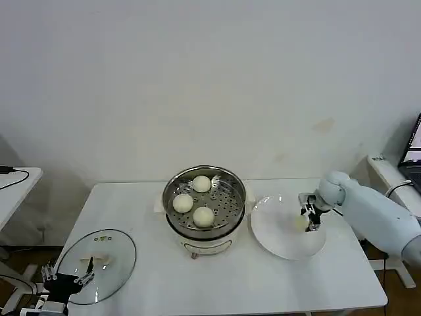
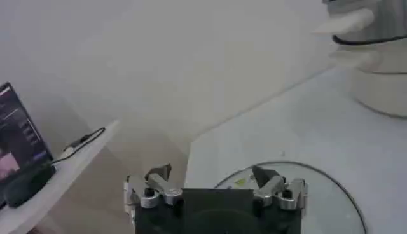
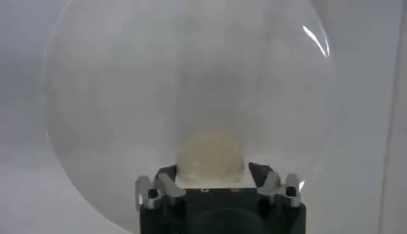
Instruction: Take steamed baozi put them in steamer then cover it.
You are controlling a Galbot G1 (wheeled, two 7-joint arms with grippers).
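The steamer (image 1: 234,180), a shiny perforated basket on a white pot base (image 1: 205,241), stands mid-table and holds three cream-white baozi (image 1: 201,184) (image 1: 182,203) (image 1: 203,216). To its right, one more baozi (image 3: 210,152) lies on a white plate (image 1: 276,238). My right gripper (image 1: 309,219) is lowered over that bun, open, with a finger (image 3: 166,183) on either side of it. The cover (image 1: 112,250), a clear glass lid, lies flat at the front left of the table. My left gripper (image 1: 68,280) hovers open over the lid's near edge (image 2: 318,191), holding nothing.
A white side table (image 1: 16,184) with a cable on it stands to the left. At the far right there is a laptop screen (image 1: 414,148). The steamer's pot (image 2: 375,57) rises beyond the lid in the left wrist view. Bare tabletop (image 1: 217,283) lies in front of the steamer.
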